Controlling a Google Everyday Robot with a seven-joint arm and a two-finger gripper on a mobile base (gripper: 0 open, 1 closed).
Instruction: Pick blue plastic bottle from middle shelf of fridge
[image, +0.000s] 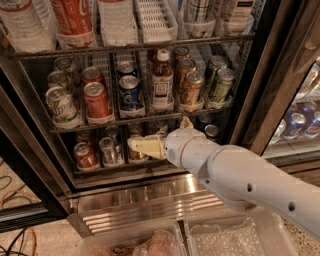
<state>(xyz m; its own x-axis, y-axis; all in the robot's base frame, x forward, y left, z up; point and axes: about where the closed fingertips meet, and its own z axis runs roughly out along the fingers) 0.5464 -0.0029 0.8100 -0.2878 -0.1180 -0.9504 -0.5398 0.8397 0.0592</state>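
The blue plastic bottle (161, 80) stands upright on the middle shelf (125, 120) of the fridge (250, 100), in a lane between a blue soda can (130, 91) and gold cans (190, 87). It has a white cap, dark contents and a pale label. My gripper (146, 146) is cream-coloured and points left. It sits below the middle shelf, in front of the bottom shelf's cans, lower and slightly left of the bottle. It holds nothing that I can see. My white arm (250, 177) reaches in from the lower right.
Red cans (97, 99), a green-white can (62, 106) and green cans (220, 82) share the middle shelf. Large bottles fill the rack above. The ribbed steel base (150, 200) and two clear bins (230, 240) lie below. A second cooler (300, 125) stands to the right.
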